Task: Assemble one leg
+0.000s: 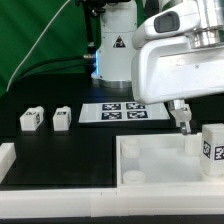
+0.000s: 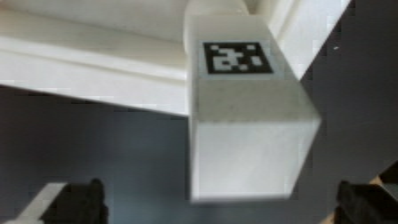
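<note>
Two dark fingers [image 2: 71, 203] sit closest to the wrist camera, spread wide apart. The leg [image 2: 246, 120] lies between and beyond them. A clear strip of dark ground shows on each side of it, so neither finger touches it. That leg is a white block-like post, and its black-and-white tag [image 2: 237, 57] faces the wrist camera near the post's far end. Behind it runs the white raised rim of the tray [image 2: 89, 75].

From the exterior view, the leg [image 1: 213, 148] stands upright at the exterior view's right edge, in the lower half of the frame, at the right-hand end of the large white tray [image 1: 150, 160]. Whether its foot rests on the tray floor or just beside the rim, I cannot tell. One of the fingers [image 1: 184, 118] hangs under the arm's bulky white housing [image 1: 180, 55]. It is just to the exterior view's left of the leg, near the level of its top, and apart from it.

Toward the exterior view's left, at mid-height in the frame, a spare leg [image 1: 31, 119] and its twin [image 1: 62, 117] stand side by side on the black surface [image 1: 70, 150], well apart from the tray. The marker board [image 1: 123, 112] lies flat at the frame's centre, between those two and the arm. A low white border [image 1: 8, 155] runs along the lower left corner, and green cloth [image 1: 30, 40] fills the upper left.
</note>
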`<state>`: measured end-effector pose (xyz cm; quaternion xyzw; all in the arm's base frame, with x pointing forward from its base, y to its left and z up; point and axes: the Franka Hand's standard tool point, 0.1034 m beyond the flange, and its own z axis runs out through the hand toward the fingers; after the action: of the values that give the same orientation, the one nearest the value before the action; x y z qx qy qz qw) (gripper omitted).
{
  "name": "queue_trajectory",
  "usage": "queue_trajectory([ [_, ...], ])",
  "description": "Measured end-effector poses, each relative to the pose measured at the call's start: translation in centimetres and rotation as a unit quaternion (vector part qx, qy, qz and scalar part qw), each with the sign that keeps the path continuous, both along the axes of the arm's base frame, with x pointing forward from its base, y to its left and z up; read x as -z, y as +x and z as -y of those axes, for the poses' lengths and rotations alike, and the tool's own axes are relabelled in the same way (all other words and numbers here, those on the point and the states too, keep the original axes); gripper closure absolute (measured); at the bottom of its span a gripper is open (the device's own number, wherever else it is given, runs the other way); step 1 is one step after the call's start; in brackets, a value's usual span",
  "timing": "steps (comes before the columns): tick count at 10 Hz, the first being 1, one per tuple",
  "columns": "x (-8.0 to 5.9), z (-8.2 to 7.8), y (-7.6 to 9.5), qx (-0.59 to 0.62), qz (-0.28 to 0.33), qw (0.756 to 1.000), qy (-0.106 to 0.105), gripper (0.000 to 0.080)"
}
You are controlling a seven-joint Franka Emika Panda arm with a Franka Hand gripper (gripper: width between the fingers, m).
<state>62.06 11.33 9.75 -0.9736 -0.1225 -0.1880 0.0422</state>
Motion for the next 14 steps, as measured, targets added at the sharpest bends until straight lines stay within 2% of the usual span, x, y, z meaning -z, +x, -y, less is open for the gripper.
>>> queue_trajectory([
  [1,-0.1,-0.6,-0.3,-0.004,-0.062,0.998,0.0,0.0151],
  [2,-0.6,-0.7,0.2,-0.006,-0.082,0.997,0.0,0.0151],
  [3,-0.4,0.1,-0.2,-0.014,-0.143,0.99,-0.01,0.0151],
  [4,-0.8,1.0,0.5,-0.017,-0.19,0.982,-0.019,0.0151],
  [5,-1.0,1.3,1.5,-0.019,-0.198,0.98,-0.022,0.0151],
  [10,-0.8,1.2,1.5,-0.017,-0.202,0.979,-0.021,0.0151],
  [14,0.8,1.1,0.6,-0.016,-0.2,0.979,-0.022,0.0151],
])
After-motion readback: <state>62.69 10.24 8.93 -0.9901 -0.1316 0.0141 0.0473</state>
